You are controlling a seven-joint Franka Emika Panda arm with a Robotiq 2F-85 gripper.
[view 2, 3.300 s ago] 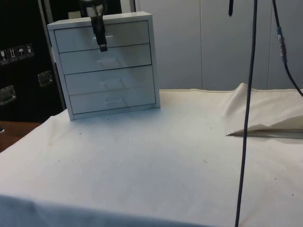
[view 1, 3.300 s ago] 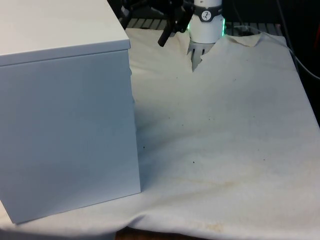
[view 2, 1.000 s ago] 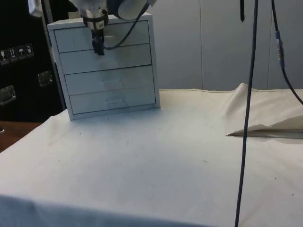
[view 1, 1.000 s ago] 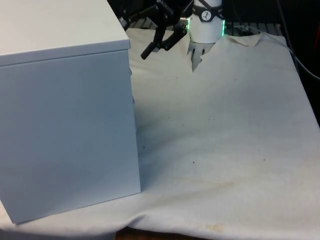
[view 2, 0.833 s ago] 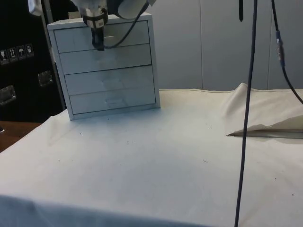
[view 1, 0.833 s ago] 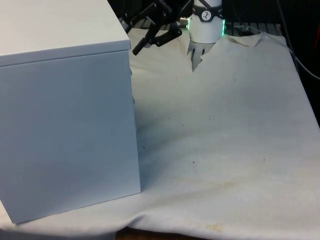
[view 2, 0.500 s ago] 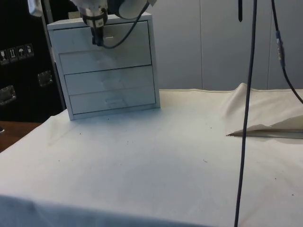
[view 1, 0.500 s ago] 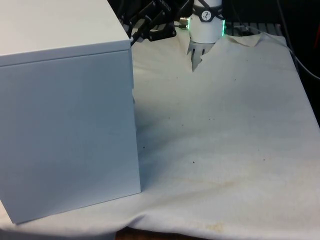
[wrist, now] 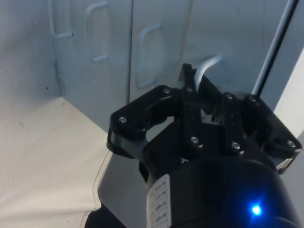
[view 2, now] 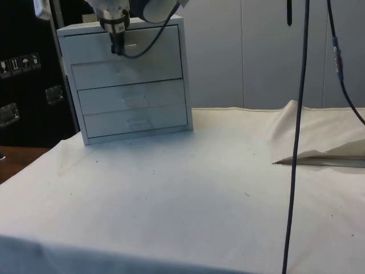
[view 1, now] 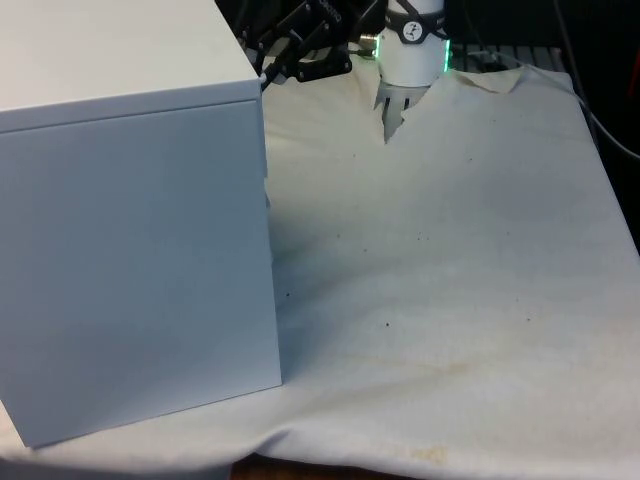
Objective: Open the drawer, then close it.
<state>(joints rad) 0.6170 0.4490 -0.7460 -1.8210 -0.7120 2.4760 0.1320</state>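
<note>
Nearest us in the side view lies the white cloth (view 2: 188, 194), wrinkled toward its right edge. Beyond it, at the table's far left corner in that view, stands the white chest of drawers (view 2: 128, 80), four drawers stacked, all of them looking shut or nearly so. In the front view we meet its blank side at the front view's left.

At the chest's top drawer (view 2: 149, 41) we find the gripper (view 2: 117, 47), its black fingers pointing down in front of the drawer face at the small handle (view 2: 130, 44). In the wrist view we see the fingers (wrist: 189, 78) drawn close around that curved white handle, so we take the gripper as closed on it. The arm reaches in from above, its wrist bent toward the drawer front. In the front view the gripper's black body (view 1: 305, 48) sits just at the chest's upper far corner.
</note>
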